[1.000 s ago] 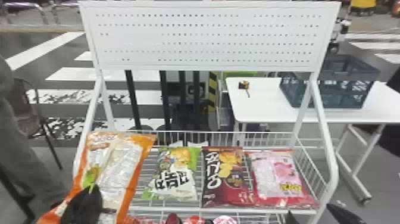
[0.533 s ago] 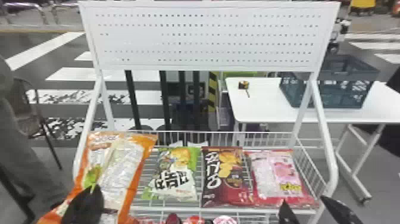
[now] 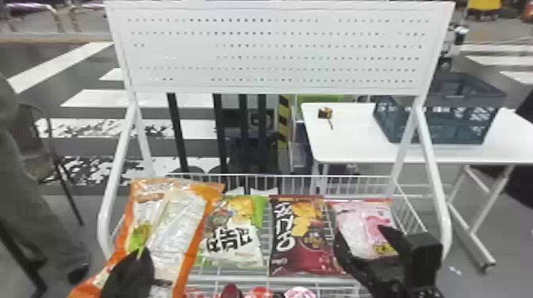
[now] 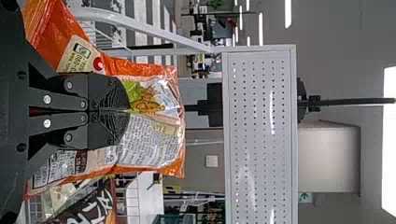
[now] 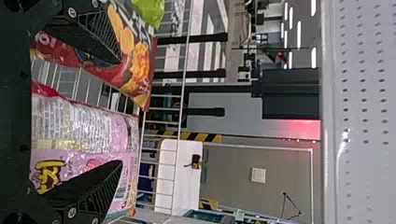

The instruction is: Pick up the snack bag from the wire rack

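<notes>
Left wrist view: left gripper [image 4: 125, 111] has the orange bag [image 4: 149, 144] pinched! Right gripper [image 5: 120, 112], jaws spread, hovers at the pink bag [image 3: 359, 222] on the wire rack [image 3: 238, 278]; that grasp and lift apparently remain.

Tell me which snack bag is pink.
The pink plastic bag, rightmost on the white wire rack. The others are the orange bag, the green-and-white bag and the dark red bag.

The head view's bottom edge cuts off your orange plastic snack bag [image 3: 178, 222] at seven o'clock, small red packages [image 3: 258, 293] at six.
</notes>
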{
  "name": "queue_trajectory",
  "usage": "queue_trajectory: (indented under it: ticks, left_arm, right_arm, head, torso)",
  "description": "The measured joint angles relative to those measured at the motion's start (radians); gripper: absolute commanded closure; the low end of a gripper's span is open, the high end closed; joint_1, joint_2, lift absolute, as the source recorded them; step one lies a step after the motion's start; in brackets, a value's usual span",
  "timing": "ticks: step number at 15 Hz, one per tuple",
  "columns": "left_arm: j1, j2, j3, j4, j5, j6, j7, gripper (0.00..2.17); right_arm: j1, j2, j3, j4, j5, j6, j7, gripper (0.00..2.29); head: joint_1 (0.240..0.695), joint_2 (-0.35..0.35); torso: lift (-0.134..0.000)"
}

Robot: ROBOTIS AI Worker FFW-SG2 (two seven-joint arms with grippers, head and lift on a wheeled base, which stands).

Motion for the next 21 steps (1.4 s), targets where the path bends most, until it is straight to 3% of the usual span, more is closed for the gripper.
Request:
queue_trajectory:
  ticks: [4,7,9,10,12,13,21]
  left_arm:
    - [-0.006,0.0,-0.007,0.001,-0.009,0.012,0.0,1.88]
    - [-0.01,0.003,-0.008,0.009,-0.008,0.013,0.0,1.88]
    - [-0.014,0.006,-0.008,0.015,-0.004,0.013,0.0,1.88]
    - [-0.015,0.008,-0.007,0.015,-0.003,0.013,0.0,1.88]
    - [-0.015,0.009,-0.006,0.015,-0.002,0.013,0.0,1.88]
    - [-0.015,0.009,-0.005,0.015,-0.002,0.013,0.0,1.88]
    - [-0.006,0.007,-0.004,0.005,-0.005,0.013,0.002,1.88]
  right_arm:
    - [-0.128,0.0,-0.062,0.167,0.02,0.02,-0.003,0.16]
    - [-0.15,0.0,-0.08,0.195,0.016,0.07,-0.001,0.22]
    - [-0.155,0.0,-0.08,0.188,0.014,0.143,0.005,0.43]
    - [-0.159,0.0,-0.08,0.182,0.011,0.184,0.008,0.78]
    - [-0.166,0.0,-0.077,0.167,0.007,0.256,0.01,1.99]
    - [-0.166,0.0,-0.073,0.159,0.005,0.268,0.003,2.13]
    - [-0.107,0.0,-0.038,0.034,0.003,0.221,-0.085,2.13]
  head:
    - [0.499,0.0]
    - [0.499,0.0]
    - [0.499,0.0]
    - [0.499,0.0]
    - [0.499,0.0]
    - [0.499,0.0]
    - [0.499,0.0]
  torso:
    - [0.0]
    - [0.0]
    - [0.0]
    - [0.0]
    - [0.0]
    - [0.0]
    - [0.0]
